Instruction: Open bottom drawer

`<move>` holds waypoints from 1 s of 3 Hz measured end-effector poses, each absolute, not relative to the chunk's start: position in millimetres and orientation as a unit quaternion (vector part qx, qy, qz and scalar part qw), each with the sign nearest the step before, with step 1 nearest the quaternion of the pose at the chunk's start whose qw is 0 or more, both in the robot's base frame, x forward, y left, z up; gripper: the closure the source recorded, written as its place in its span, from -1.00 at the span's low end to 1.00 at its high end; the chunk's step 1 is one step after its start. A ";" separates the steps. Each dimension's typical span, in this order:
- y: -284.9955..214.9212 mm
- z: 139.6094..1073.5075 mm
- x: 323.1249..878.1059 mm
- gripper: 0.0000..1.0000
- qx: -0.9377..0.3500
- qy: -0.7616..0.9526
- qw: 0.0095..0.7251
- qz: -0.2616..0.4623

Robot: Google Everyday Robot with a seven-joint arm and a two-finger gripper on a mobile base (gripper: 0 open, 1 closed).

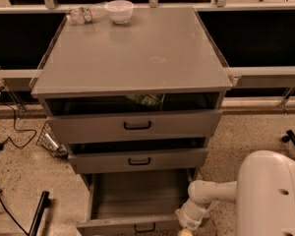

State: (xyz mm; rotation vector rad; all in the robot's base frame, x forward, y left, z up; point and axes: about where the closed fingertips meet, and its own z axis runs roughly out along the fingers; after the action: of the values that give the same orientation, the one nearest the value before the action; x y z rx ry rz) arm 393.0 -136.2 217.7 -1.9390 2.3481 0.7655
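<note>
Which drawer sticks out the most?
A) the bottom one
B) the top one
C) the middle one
A: the bottom drawer is pulled far out, so its grey inside shows. The top drawer and middle drawer are only a little way out. The gripper is low down by the bottom drawer's right front corner.

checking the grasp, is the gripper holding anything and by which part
Cannot tell. The gripper is by the right front corner of the pulled-out bottom drawer, off to the side of its handle; any hold is hidden.
</note>
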 end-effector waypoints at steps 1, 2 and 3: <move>-139.4 223.7 380.5 -1.00 -0.616 0.748 -0.020 0.246; -143.9 227.1 369.0 -1.00 -0.613 0.748 -0.045 0.251; -141.9 234.1 362.8 -1.00 -0.616 0.743 -0.039 0.259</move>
State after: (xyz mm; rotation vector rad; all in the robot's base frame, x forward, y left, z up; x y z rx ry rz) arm 362.8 -141.9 234.1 -1.9851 2.3939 0.8352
